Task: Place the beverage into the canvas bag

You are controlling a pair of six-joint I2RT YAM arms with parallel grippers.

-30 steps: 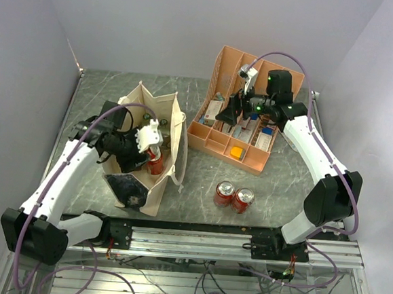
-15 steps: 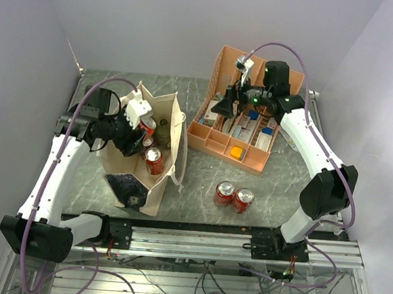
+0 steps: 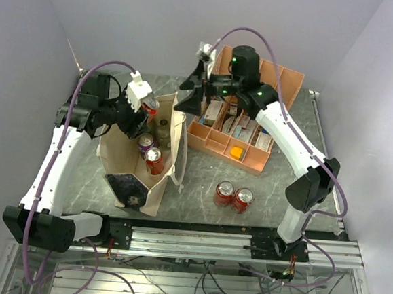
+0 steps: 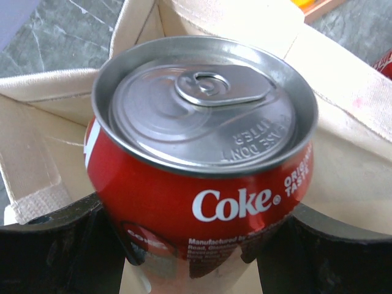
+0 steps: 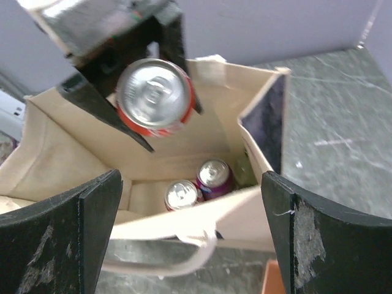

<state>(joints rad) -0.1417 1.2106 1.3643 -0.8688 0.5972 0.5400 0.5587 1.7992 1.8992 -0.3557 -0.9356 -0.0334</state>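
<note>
Nearly upright Coke can [image 4: 202, 177], lid up, above canvas bag [image 3: 177, 137]

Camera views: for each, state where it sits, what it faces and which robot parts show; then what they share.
Top external: above and behind, looking down at the grey marbled table; both white arms show.
Left wrist: on that wrist, facing the red aluminium Coke can in the left claw.
Right wrist: on that wrist, looking into the cream canvas tote bag past the open right claw.
Shared: can and bag.
</note>
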